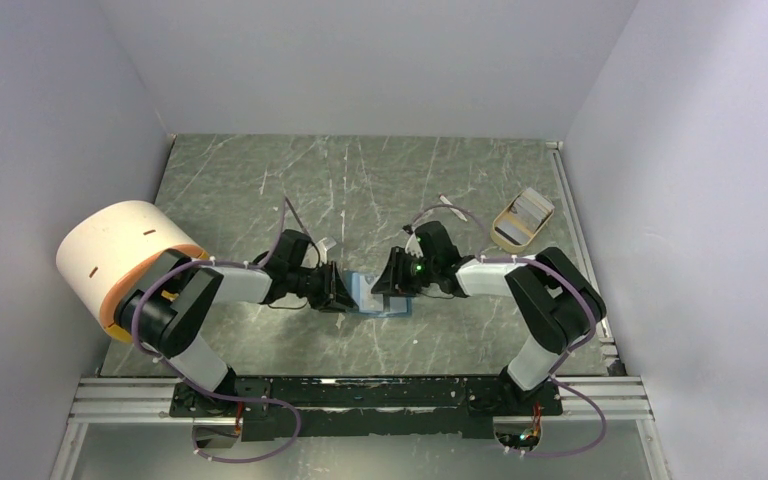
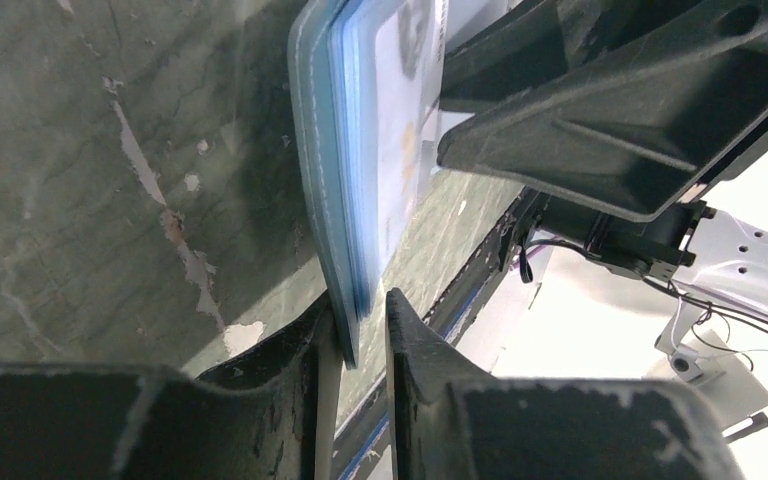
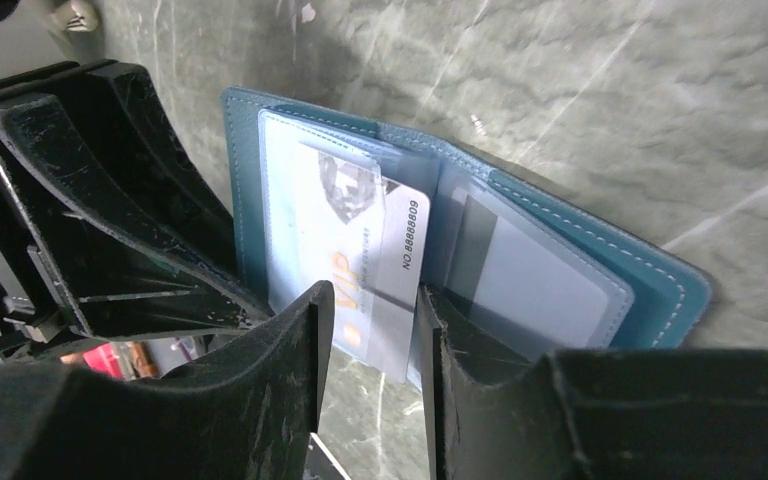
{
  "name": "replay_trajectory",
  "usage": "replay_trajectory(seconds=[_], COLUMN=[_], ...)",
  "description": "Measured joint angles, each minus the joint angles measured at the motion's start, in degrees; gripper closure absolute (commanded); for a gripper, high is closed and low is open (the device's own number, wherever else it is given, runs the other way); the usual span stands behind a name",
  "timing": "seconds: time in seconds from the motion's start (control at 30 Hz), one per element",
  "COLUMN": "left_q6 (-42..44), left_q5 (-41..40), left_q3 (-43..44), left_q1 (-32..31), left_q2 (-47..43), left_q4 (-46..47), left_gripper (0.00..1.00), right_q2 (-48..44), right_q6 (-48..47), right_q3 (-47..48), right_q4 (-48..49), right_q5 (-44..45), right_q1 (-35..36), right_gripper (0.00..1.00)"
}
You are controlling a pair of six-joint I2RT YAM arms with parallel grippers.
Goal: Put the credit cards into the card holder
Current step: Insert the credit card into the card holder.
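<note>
The teal-blue card holder (image 1: pixel 378 296) lies open on the table between both grippers. My left gripper (image 1: pixel 343 290) straddles its left edge; in the left wrist view the holder (image 2: pixel 325 150) stands edge-on between the narrow jaws of the left gripper (image 2: pixel 360 300). My right gripper (image 1: pixel 392 280) is open. In the right wrist view the right gripper (image 3: pixel 370 300) straddles the end of a white VIP card (image 3: pixel 380 250) that sits partly in the left slot of the holder (image 3: pixel 660 290). A grey card with a dark stripe (image 3: pixel 520 270) sits in the right slot.
A white and orange cylinder (image 1: pixel 125 255) stands at the left, close to the left arm. A small tan tray (image 1: pixel 522 220) sits at the back right. Grey walls enclose the marbled table (image 1: pixel 260 180), and a metal rail (image 1: pixel 360 395) runs along its near edge.
</note>
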Motion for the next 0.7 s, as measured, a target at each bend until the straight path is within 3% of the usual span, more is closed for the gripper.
replay_trajectory(seconds=[0.7], left_q6=[-1.4], left_q5=[1.5], left_q3=[-0.4], left_q1=[0.0], left_q2=[0.0], left_q4=[2.5], left_gripper=[0.73], right_q2=[1.7], right_q6=[10.4], right_q3=[-3.7], right_q4=[11.9], right_q5=[-2.1], right_q1=[2.5], right_gripper=[0.62])
